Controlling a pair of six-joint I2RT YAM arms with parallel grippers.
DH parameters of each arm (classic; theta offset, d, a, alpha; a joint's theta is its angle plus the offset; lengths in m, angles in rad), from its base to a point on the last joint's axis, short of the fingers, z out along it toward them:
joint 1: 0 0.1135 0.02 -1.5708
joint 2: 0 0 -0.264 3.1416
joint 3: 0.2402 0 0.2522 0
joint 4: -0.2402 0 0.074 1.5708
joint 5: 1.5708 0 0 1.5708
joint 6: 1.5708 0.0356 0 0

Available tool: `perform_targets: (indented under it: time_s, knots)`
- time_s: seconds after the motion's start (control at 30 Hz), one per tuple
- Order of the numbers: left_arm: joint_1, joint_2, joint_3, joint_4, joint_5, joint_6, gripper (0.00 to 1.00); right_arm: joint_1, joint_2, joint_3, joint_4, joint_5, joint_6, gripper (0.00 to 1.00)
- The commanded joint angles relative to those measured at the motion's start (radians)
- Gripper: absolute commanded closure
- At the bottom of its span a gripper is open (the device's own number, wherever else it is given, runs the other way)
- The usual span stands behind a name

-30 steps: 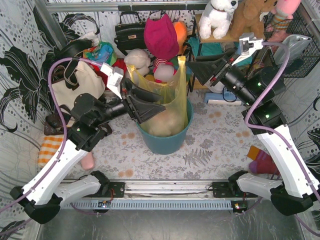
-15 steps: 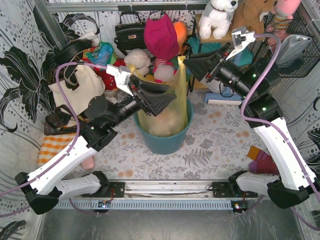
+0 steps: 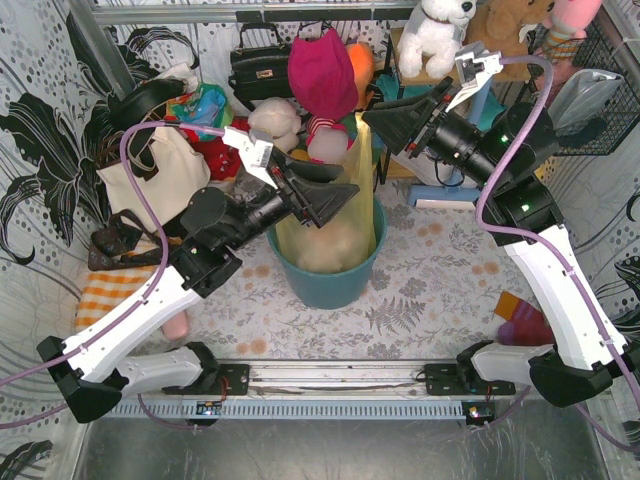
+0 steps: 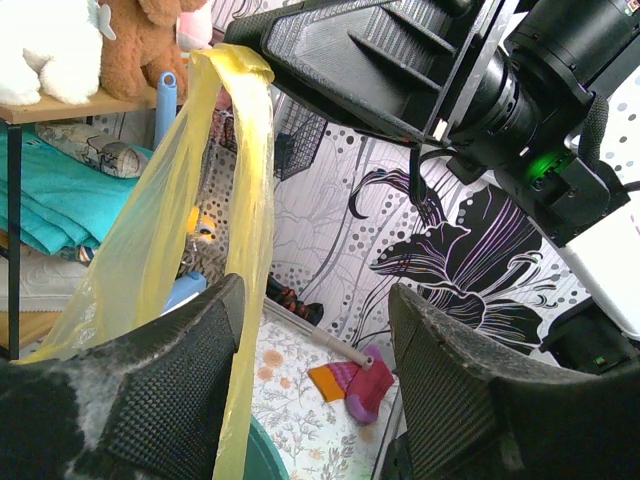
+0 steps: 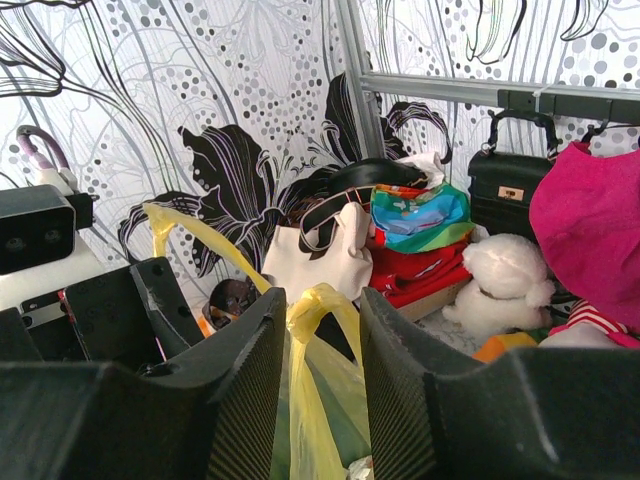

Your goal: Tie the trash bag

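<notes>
The trash bag point(image 3: 352, 215) sits in the teal bin point(image 3: 325, 288) at the middle of the surface point(image 3: 430, 290). Its mouth stands open above the bin's rim, and pale crumpled paper point(image 3: 330, 245) shows through the film. One handle strip point(image 4: 245, 170) rises steeply from the bin's far right side into the right end effector point(image 5: 322, 300). The jaws stand narrow about the strip, but a firm pinch cannot be confirmed. The left end effector point(image 4: 315, 292), above the bin's left rim, is open and holds nothing. The film looks light, limp, slippery and easily torn, so it is likely to stretch rather than resist. The best hold appears to be near each strip's free end, leaving slack above the bin for the knot.
</notes>
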Motion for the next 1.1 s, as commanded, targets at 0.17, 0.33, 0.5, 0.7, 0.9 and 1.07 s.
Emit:
perform_targets:
  time_s: [0.17, 0.33, 0.5, 0.7, 0.9, 1.07]
  knots:
    - [-0.006, 0.010, 0.047, 0.057, -0.018, 0.019, 0.32, 0.000, -0.009, 0.001, 0.019, -0.015, -0.025, 0.65]
    - [-0.006, 0.011, 0.051, 0.052, -0.020, 0.021, 0.32, -0.001, -0.018, -0.011, 0.026, -0.009, -0.023, 0.65]
    - [-0.006, 0.008, 0.048, 0.052, -0.027, 0.019, 0.32, 0.000, -0.019, -0.036, 0.031, -0.011, -0.021, 0.65]
    - [-0.006, 0.009, 0.043, 0.054, -0.034, 0.013, 0.32, 0.000, -0.021, -0.046, 0.035, -0.016, -0.013, 0.66]
    - [-0.006, 0.010, 0.049, 0.054, -0.038, 0.015, 0.32, 0.000, -0.039, -0.062, 0.055, -0.004, -0.009, 0.78]
    - [-0.006, 0.021, 0.036, 0.089, -0.075, 0.012, 0.31, -0.001, -0.043, -0.054, 0.055, 0.000, -0.007, 0.93]
